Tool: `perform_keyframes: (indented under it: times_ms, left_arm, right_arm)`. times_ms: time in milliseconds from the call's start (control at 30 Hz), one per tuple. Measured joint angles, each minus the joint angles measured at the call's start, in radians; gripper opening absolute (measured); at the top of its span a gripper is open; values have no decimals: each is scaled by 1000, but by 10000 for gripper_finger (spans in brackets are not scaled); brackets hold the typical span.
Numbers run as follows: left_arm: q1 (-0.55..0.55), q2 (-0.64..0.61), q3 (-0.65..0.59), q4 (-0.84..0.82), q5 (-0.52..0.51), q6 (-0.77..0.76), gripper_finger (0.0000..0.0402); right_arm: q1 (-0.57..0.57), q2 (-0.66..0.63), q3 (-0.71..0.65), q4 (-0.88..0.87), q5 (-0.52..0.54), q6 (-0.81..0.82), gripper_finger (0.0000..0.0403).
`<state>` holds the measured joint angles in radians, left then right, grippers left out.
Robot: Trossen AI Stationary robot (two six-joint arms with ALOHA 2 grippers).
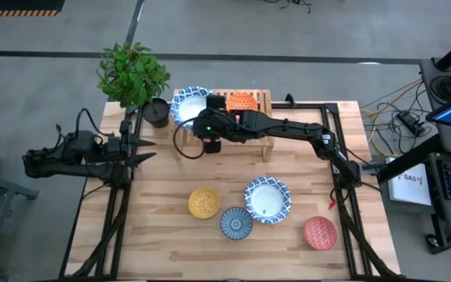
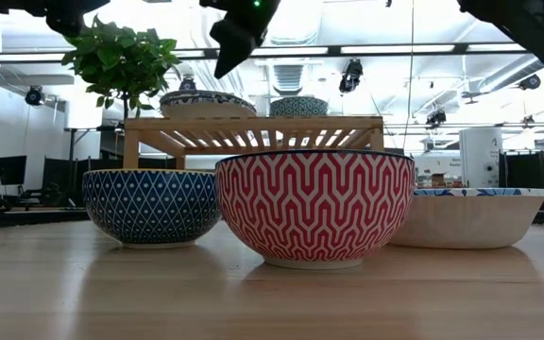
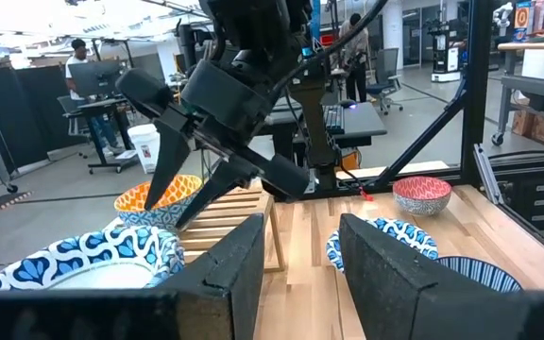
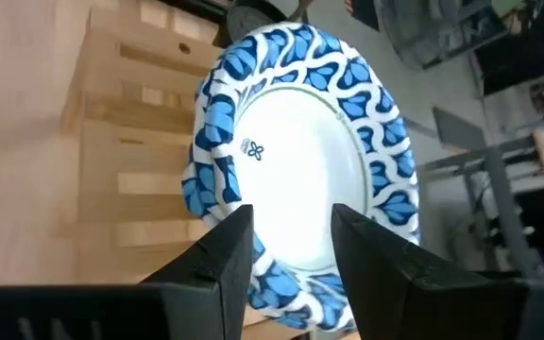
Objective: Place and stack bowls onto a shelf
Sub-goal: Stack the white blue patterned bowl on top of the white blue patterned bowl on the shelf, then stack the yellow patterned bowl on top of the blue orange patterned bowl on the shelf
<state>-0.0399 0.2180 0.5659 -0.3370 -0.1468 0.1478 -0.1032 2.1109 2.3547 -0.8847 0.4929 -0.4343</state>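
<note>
The light-wood shelf (image 1: 258, 106) stands at the table's far side. On its slatted top sit a wide white bowl with a blue rim (image 1: 188, 104) (image 4: 296, 161) and the orange bowl (image 1: 242, 102) (image 3: 159, 200). My right gripper (image 1: 209, 139) (image 4: 291, 241) hangs open above the white bowl's near rim, clear of it in the low view (image 2: 237, 42). The yellow bowl (image 1: 204, 203), the blue-grey bowl (image 1: 236, 222), another white bowl (image 1: 268, 199) and the red bowl (image 1: 319, 233) rest on the table's near half. My left gripper (image 1: 143, 150) (image 3: 300, 260) waits open at the left edge.
A dark plant pot (image 1: 155, 112) with a leafy plant (image 1: 131, 72) stands just left of the shelf, close to the white bowl. Bare planks lie between the shelf and the near bowls. People and desks show in the room beyond the table.
</note>
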Motion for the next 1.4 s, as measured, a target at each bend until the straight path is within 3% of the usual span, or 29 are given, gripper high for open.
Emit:
perform_keyframes:
  times_ms: [200,367,433,933,1100,1400]
  left_arm:
    - [0,0,0,-2,0,0,123]
    - [0,0,0,-11,0,0,123]
    - [0,1,0,-19,0,-3,123]
    - [0,71,4,13,2,-38,123]
    - [0,119,10,16,2,-50,123]
    - [0,205,-3,9,59,-207,123]
  right_arm:
    - [5,-1,0,0,-11,103,134]
    - [5,-37,-1,-4,-310,192,130]
    - [10,-57,-1,-27,-363,220,124]
    - [155,-130,-48,-187,-352,216,67]
    - [169,-254,-247,-85,-339,228,57]
    - [169,-592,-839,389,-336,225,57]
